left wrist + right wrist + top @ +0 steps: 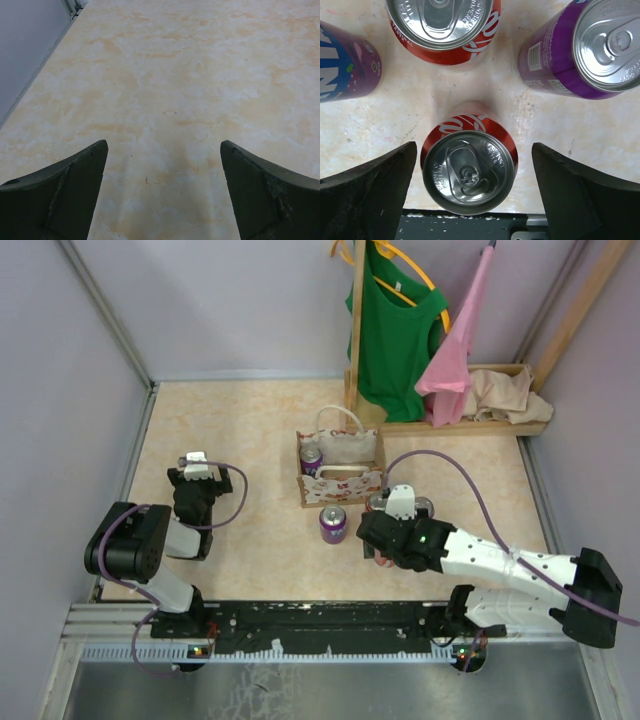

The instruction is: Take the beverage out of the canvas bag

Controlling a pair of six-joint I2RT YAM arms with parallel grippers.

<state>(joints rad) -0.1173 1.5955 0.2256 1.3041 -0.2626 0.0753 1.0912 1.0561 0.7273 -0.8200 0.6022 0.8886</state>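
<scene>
Likely release step: right gripper (pixel 474 155), jaws wide, straddles upright red cola can (pixel 468 172), gripping nothing. Left gripper (pixel 164 150) wide open, empty. Purple drink can (pixel 311 457) sits inside floral cream canvas bag (pixel 345 482). Next move calls for lifting clear, then reaching in.

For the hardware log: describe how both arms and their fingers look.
The left arm is mostly black with a pale grey link. The right arm has white links between black joints and a small green light. A purple cable loops off each. The left fingers and right fingers are dark, matte, wedge-shaped and scuffed.
</scene>
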